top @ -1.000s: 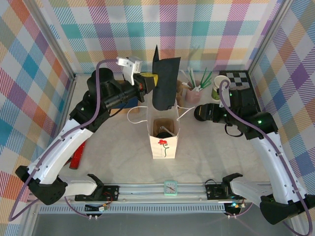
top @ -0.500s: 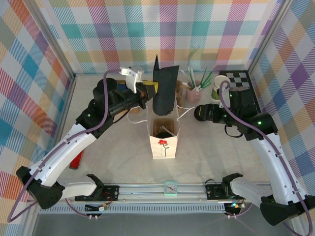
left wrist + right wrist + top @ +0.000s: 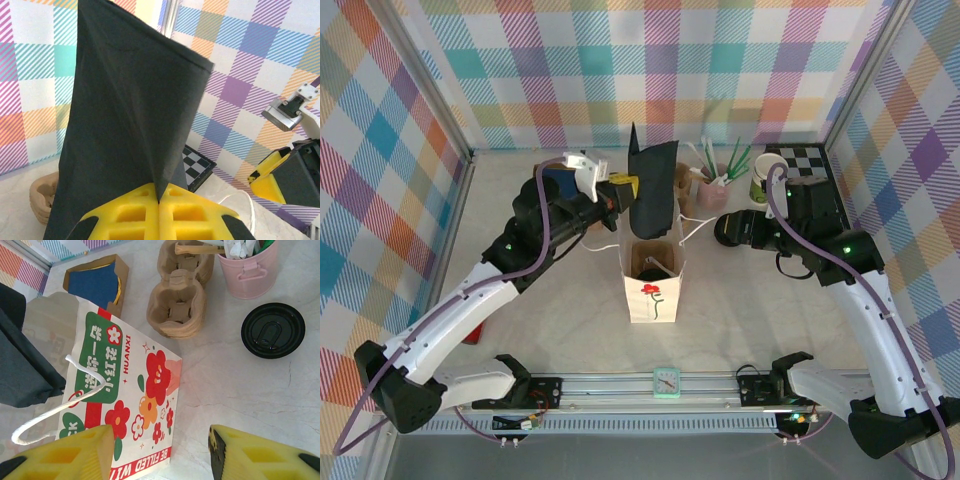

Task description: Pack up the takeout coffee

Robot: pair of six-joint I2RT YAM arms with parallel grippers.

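My left hand (image 3: pixel 159 202) is clamped fully closed on one edge of a black folded sheet (image 3: pixel 125 110) and holds it up in the air. From above, the sheet's lower end hangs close to the far edge of the mouth of the white flower-printed paper bag (image 3: pixel 653 290). My right hand (image 3: pixel 160 456) is about half open over the table (image 3: pixel 225 390) with nothing in it, its fingers clear of the bag, off to its right.

The takeout coffee (image 3: pixel 273 330) is already in the bag. Only a flat round black lid lies on the table apart from the bag, just beside the pink cup of straws (image 3: pixel 250 270) and near the cardboard cup carriers (image 3: pixel 177 305).

I see several ways this could go wrong:

- **Blocked mouth:** if my left hand sags or lets go, the sheet may drape across the bag's mouth and block the way in.
- **Knocked straws:** reaching for the black lid, my right hand could clip the pink cup — the two are very close.
- **Spill:** knocking the bag over might pop the coffee's lid off.
- **Tipped bag:** the bag looks light and stands free, so a nudge from either hand would likely tip it.
- **No room:** the coffee already sits inside the bag, and it may leave anything else no flat place to stand.
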